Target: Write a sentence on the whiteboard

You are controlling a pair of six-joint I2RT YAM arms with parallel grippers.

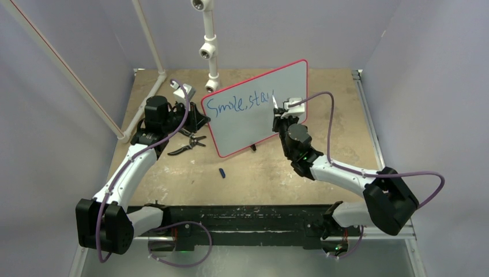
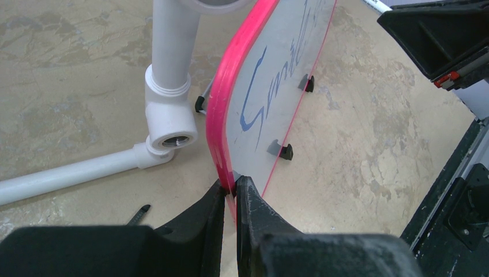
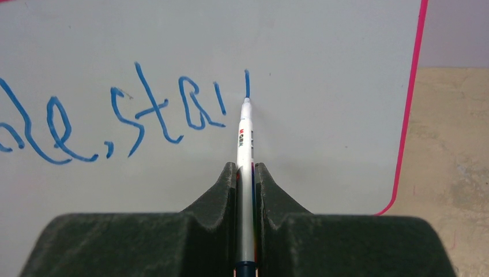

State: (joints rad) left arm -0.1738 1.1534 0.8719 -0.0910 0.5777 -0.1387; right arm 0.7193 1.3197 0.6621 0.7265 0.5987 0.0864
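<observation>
Pale grey-white rectangular whiteboard (image 1: 254,107), thin red frame, small black feet, stands tilted on the tan wooden tabletop (image 1: 334,115), between my two arms. The blue handwritten sentence (image 1: 239,104) on its face reads "Smile, sta" plus two short strokes, so I judge it about half done.

My right pincer (image 3: 246,167) is clamped narrow around a slim white marker with a blue tip (image 3: 246,138). The tip touches the board face at the foot of the newest stroke, just right of "sta". My left pincer (image 2: 233,187) is pinched shut on the red frame at the board's left edge, steadying it.

Around the board: white plastic pipe stand (image 2: 167,86) just behind its left end, black-handled pliers (image 1: 187,145) in front of its left end, small dark blue cap (image 1: 222,172) in front of its lower left corner, all apart from it.

Risks:
- The left hold is a thin edge pinch far from the marker tip, so pressing hard could swing or tip the board back and wreck the stroke.
- The marker is round and slim, so it could slide or twist in the jaws under side load.
- With too light a press, the ink skips.
- The line slopes up toward the board's top right, so later words may crowd the frame.
</observation>
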